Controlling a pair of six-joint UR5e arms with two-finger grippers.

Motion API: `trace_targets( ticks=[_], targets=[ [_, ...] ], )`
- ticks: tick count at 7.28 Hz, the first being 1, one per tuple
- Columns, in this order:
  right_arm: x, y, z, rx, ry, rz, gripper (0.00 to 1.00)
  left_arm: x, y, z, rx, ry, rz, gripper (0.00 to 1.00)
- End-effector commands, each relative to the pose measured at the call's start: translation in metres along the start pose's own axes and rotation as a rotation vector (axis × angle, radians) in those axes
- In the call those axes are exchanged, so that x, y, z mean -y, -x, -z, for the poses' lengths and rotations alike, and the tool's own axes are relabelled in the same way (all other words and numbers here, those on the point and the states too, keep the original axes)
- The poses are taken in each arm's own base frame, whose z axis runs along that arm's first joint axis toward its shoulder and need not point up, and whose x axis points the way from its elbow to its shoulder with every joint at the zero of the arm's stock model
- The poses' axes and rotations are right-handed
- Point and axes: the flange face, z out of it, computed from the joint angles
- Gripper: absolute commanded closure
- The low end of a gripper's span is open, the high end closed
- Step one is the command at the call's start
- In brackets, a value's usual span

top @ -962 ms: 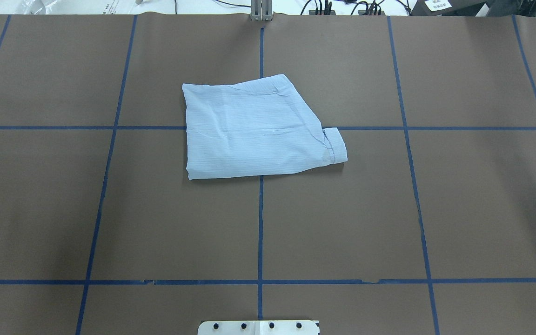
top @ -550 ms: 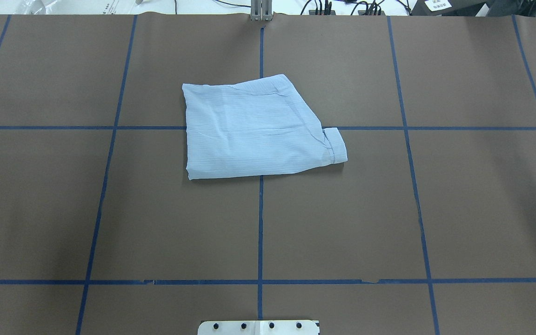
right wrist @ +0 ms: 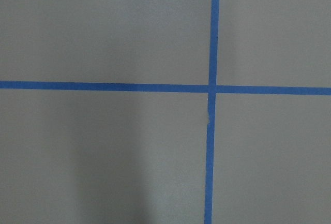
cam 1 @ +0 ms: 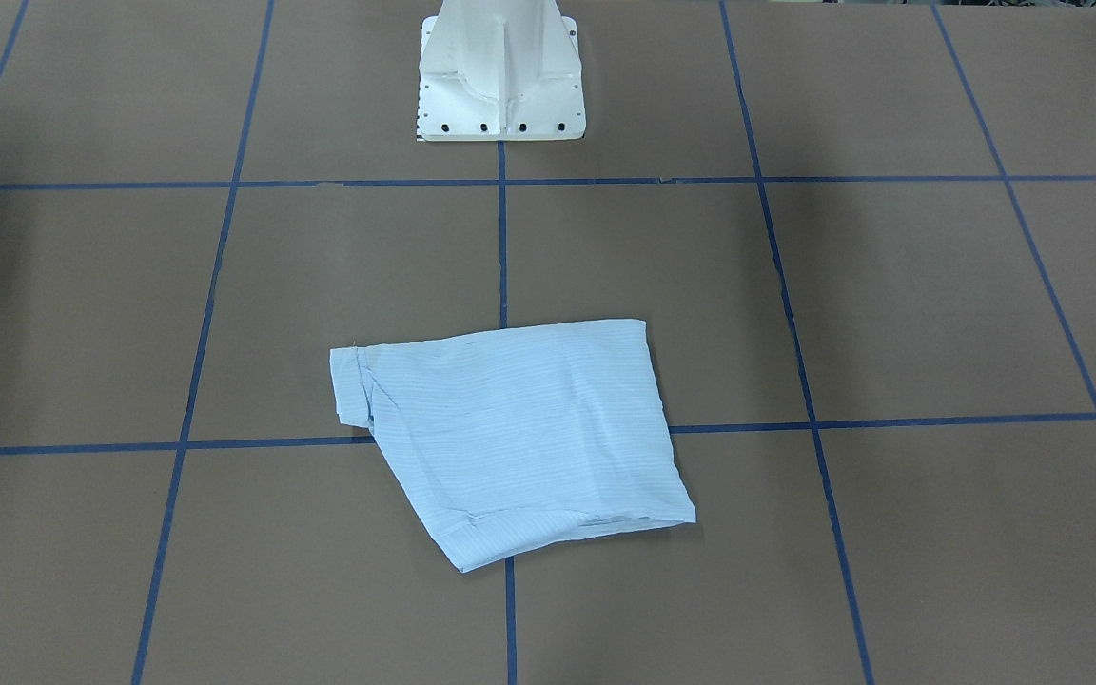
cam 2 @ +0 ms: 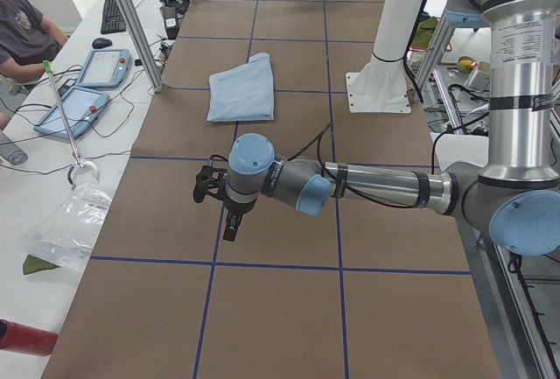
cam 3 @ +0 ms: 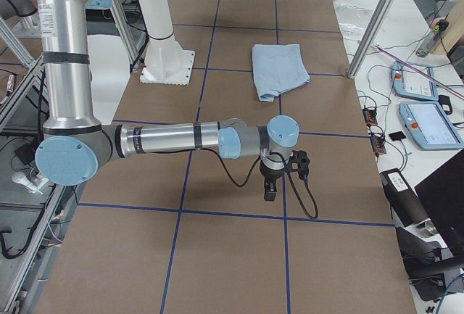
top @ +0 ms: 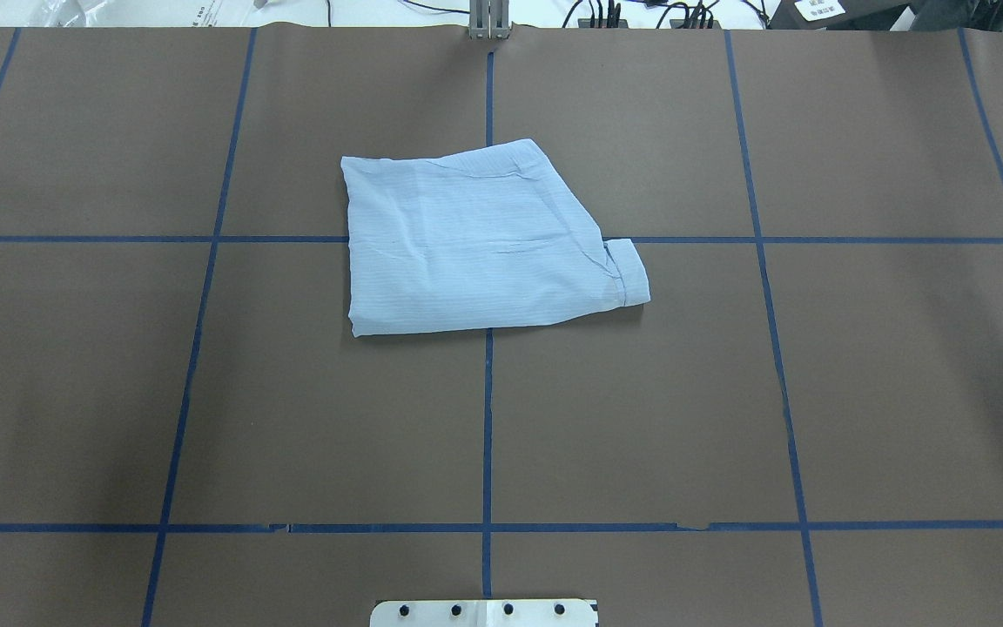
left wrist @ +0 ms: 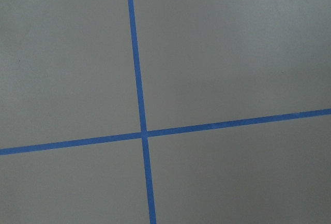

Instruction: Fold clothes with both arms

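Note:
The pale-blue striped shirt (top: 475, 248) lies folded into a compact, roughly four-sided bundle on the brown table, a sleeve cuff sticking out at its right side; it also shows in the front view (cam 1: 510, 438). No arm touches it. The left gripper (cam 2: 229, 226) hangs over bare table far from the shirt (cam 2: 242, 88); it is open. The right gripper (cam 3: 270, 192) likewise hangs over bare table away from the shirt (cam 3: 279, 67); it is open. Both wrist views show only brown table with blue tape lines.
The white pedestal base (cam 1: 500, 76) stands at the robot's edge of the table. Aluminium frame posts (cam 2: 131, 20) (cam 3: 370, 31) rise at the far edge. Tablets (cam 2: 101, 68), cables and a seated person (cam 2: 22, 29) are beyond it. Blue tape lines (top: 488, 418) grid the table.

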Motion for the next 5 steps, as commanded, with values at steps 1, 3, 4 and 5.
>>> trace_targets(
  ticks=[1,3,4,5],
  targets=[
    [-0.002,-0.002,-0.002,-0.001,0.003,-0.004,0.0,0.0,0.0,0.0,0.002,0.001,0.001,0.0],
    [-0.002,-0.002,-0.002,-0.001,0.005,-0.005,0.0,-0.001,0.009,-0.004,0.041,0.001,0.006,0.0],
    [-0.003,-0.003,-0.003,-0.001,0.006,-0.006,0.0,0.002,0.013,0.001,0.126,-0.024,-0.001,0.0],
    [-0.003,-0.003,-0.003,-0.001,0.006,-0.006,0.0,0.001,0.015,-0.001,0.135,-0.023,0.002,0.0]
  ],
)
